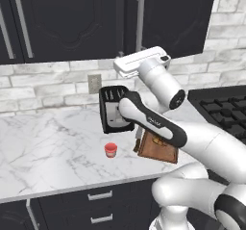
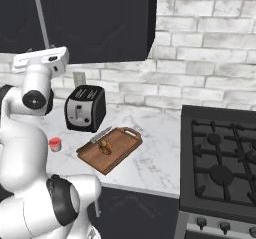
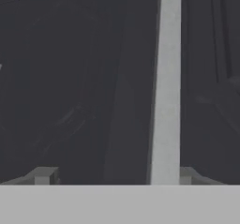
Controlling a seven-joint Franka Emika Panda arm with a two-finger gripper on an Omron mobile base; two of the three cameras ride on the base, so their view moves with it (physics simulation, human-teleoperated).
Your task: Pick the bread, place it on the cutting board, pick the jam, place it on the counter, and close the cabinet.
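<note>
bread (image 2: pixel 104 147) is set on the board (image 2: pixel 111 149) and jam (image 1: pixel 111 150) stands on the counter (image 1: pixel 43 147), so both placements are judged done; only the cabinet (image 1: pixel 67 17) is left. gripper (image 3: pixel 115 176) is raised against the door, fingertips (image 3: pixel 43 175) apart, with the handle (image 3: pixel 166 78) just inside the right one, nothing clamped. door looks nearly flush; a push is judged enough.

Kitchen: marble counter (image 1: pixel 48 142), toaster (image 2: pixel 86 108), gas stove (image 2: pixel 225 158)
</note>
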